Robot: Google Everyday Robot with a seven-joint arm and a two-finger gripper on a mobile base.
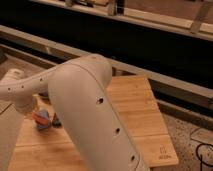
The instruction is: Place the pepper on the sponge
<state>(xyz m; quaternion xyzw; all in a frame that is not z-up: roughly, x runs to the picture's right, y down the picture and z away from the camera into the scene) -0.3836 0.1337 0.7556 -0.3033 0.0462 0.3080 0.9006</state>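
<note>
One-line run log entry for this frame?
gripper: down at wooden table, image left | slim red-orange pepper: against small blue-grey sponge block, beside gripper | release: unconfirmed

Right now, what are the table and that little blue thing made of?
The table looks like pale wood with a matte finish: plank seams and grain show. The sponge looks like soft blue-grey foam with rounded edges, but that is a guess. The gripper is at the table's left, just above the sponge, with the red-orange pepper there.
</note>
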